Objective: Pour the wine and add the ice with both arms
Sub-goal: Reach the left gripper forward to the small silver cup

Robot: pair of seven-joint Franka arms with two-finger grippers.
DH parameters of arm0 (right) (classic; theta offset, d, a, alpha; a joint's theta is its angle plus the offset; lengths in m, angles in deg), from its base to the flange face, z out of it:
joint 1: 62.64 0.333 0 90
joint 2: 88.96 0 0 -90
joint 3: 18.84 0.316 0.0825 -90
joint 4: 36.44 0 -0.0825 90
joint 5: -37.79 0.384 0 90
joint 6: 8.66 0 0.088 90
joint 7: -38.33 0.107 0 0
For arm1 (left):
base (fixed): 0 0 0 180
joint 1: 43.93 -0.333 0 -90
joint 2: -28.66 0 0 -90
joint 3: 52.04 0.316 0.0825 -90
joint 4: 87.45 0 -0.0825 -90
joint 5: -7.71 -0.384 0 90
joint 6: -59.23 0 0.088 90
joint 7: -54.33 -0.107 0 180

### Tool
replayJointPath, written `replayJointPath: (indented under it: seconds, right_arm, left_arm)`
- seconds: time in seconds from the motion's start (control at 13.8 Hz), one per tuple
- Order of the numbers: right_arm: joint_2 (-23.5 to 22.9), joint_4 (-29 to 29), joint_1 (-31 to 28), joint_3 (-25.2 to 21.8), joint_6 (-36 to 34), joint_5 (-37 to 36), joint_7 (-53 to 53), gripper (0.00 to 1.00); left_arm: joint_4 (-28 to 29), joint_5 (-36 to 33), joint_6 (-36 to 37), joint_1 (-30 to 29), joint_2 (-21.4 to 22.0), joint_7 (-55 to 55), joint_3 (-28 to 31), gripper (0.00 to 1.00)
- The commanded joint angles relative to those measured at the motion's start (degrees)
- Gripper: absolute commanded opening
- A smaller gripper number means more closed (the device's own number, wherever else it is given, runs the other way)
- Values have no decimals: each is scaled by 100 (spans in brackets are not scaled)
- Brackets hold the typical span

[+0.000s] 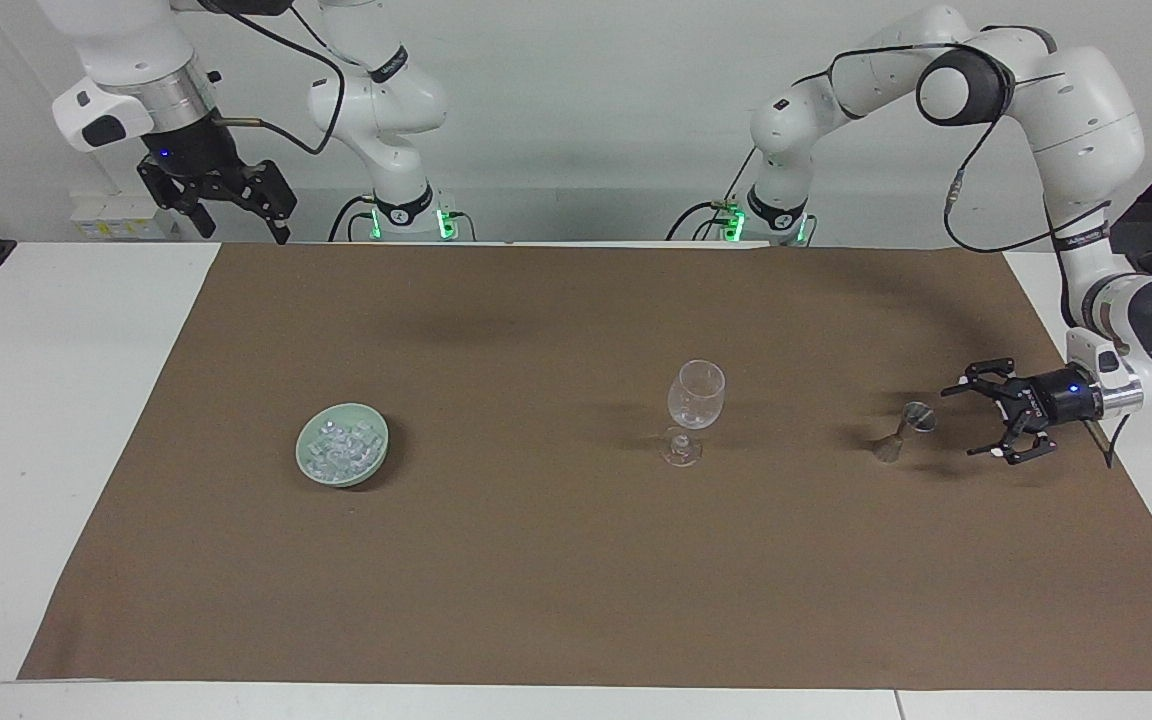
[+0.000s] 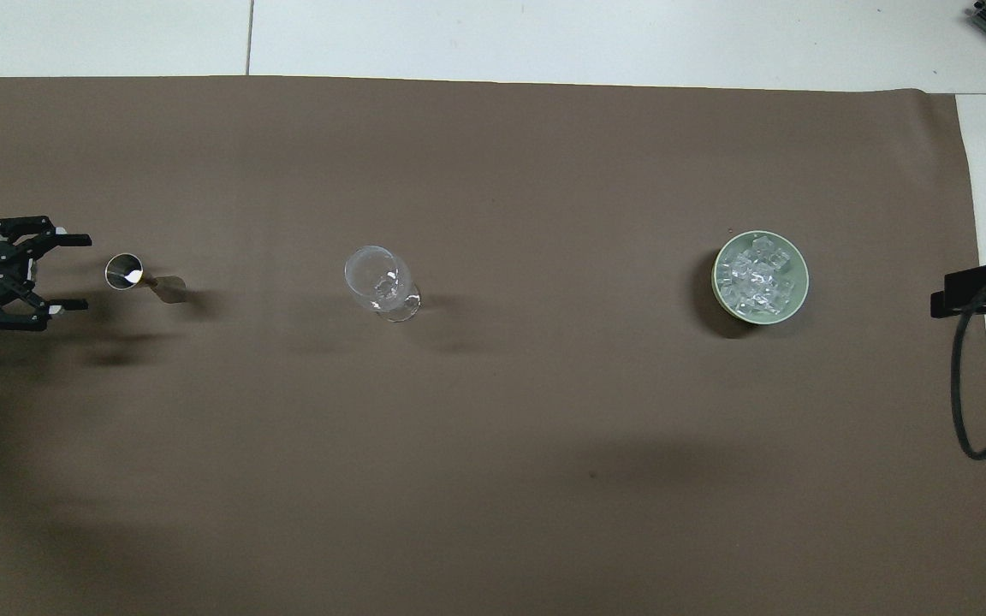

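Observation:
A clear wine glass [image 1: 695, 400] [image 2: 379, 279] stands upright on the middle of the brown mat. Toward the left arm's end stands a small metal measuring cup [image 1: 908, 428] [image 2: 125, 272]; the wine itself cannot be made out. My left gripper [image 1: 963, 421] [image 2: 80, 272] lies low and level beside that cup, open, its fingers pointing at it with a small gap left. The ice [image 1: 341, 447] [image 2: 755, 277] is heaped in a pale green dish [image 1: 302, 462] [image 2: 801, 295] toward the right arm's end. My right gripper [image 1: 241, 212] waits open, raised by the mat's corner near its base.
The brown mat [image 1: 536, 570] covers most of the white table [image 1: 56, 420]. A black cable [image 2: 968, 402] loops down at the right arm's end in the overhead view. Wide bare mat lies between glass, dish and cup.

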Motion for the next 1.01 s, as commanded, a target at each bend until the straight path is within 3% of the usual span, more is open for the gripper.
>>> replayJointPath:
  seconds: [0.0, 0.36, 0.94]
  right_arm:
    - [113, 122, 5, -21, 68, 69, -107, 100]
    - [113, 122, 5, -21, 68, 60, -107, 100]
    - [113, 122, 5, -21, 68, 69, -107, 100]
  left_arm:
    - [19, 458, 276, -118, -301, -265, -61, 100]
    - [19, 783, 479, -311, -643, -844, -350, 100]
    - [63, 863, 488, -276, -784, -1250, -404, 100]
